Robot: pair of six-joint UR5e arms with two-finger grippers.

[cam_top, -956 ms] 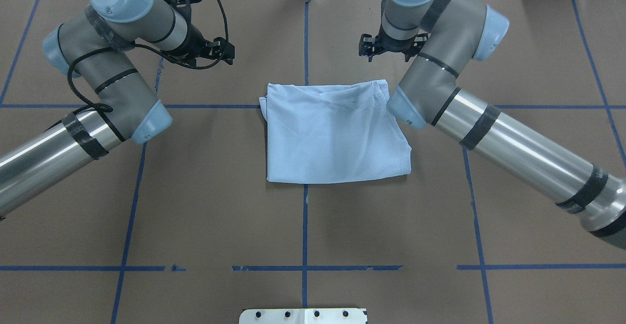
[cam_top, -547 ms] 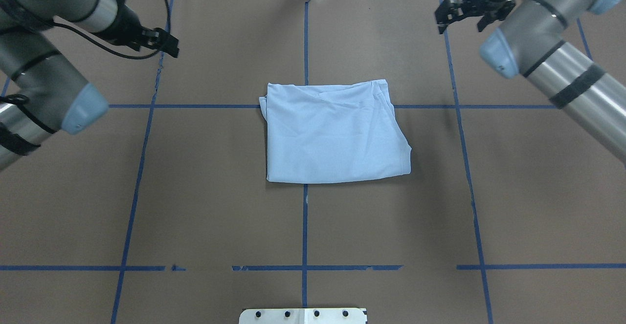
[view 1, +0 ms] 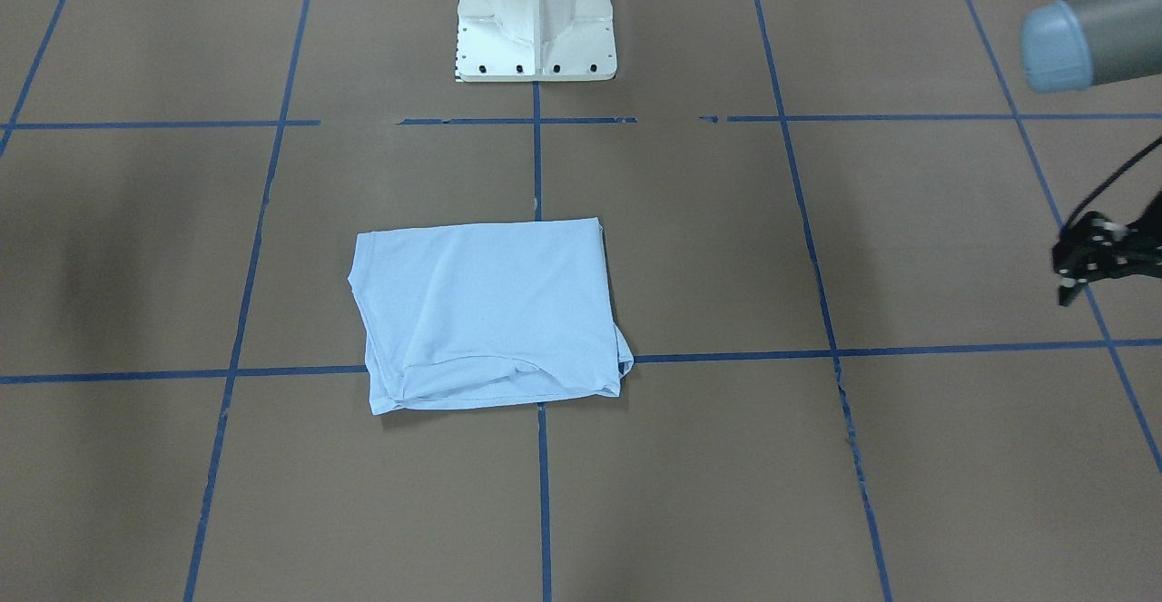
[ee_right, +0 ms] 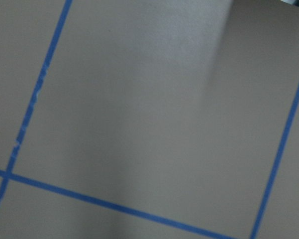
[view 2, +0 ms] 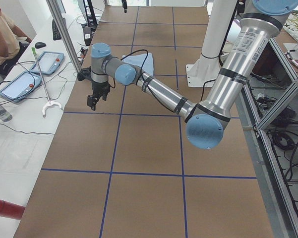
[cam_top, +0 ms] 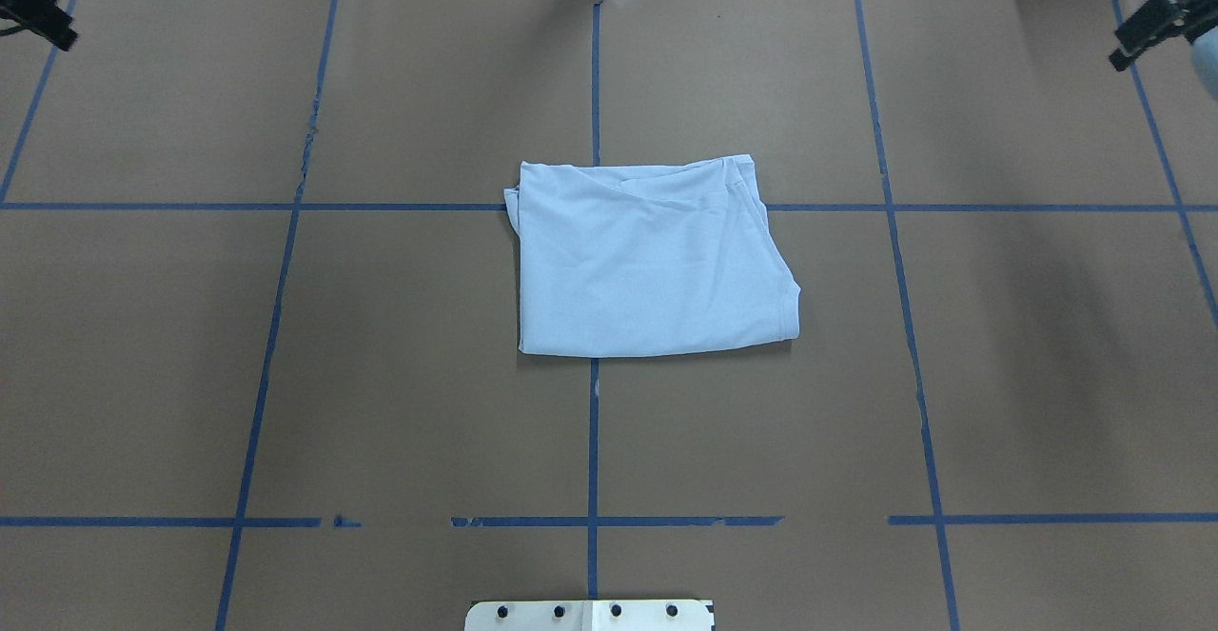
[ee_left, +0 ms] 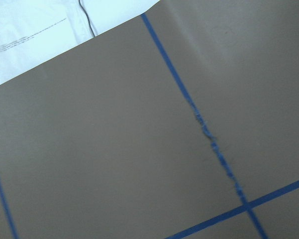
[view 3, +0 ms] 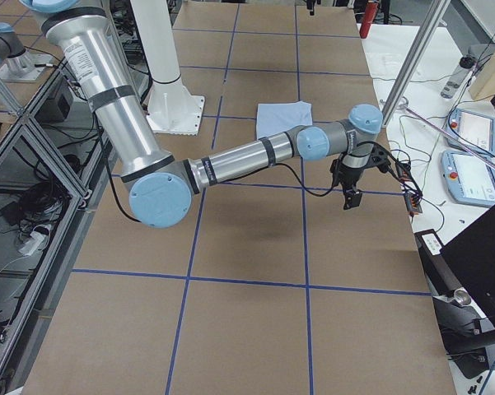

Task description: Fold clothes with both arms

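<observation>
The clothes, one light blue T-shirt (cam_top: 652, 260), lie folded into a rough rectangle at the middle of the brown table, seen also in the front view (view 1: 486, 311). Nothing touches the T-shirt. My left gripper (view 1: 1069, 275) hangs far off to the shirt's left, near the table's far-left corner (cam_top: 38, 14), and looks open and empty. My right gripper (cam_top: 1147, 27) sits at the far-right corner, only partly in frame, and appears open and empty. Both wrist views show bare table and blue tape. The side views show the left arm (view 2: 153, 89) and right arm (view 3: 247, 156) stretched out over the table.
The white pedestal base (view 1: 536, 30) stands at the robot's side of the table. Blue tape lines (cam_top: 594, 441) grid the brown surface. A side bench with tablets (view 2: 39, 64) and a seated person (view 2: 2, 34) lies beyond the far edge. A red cylinder (view 2: 5, 208) rests near that bench.
Both arms have swung outward from beside the shirt to the table's far corners, leaving the overhead view almost wholly. The shirt has not moved.
</observation>
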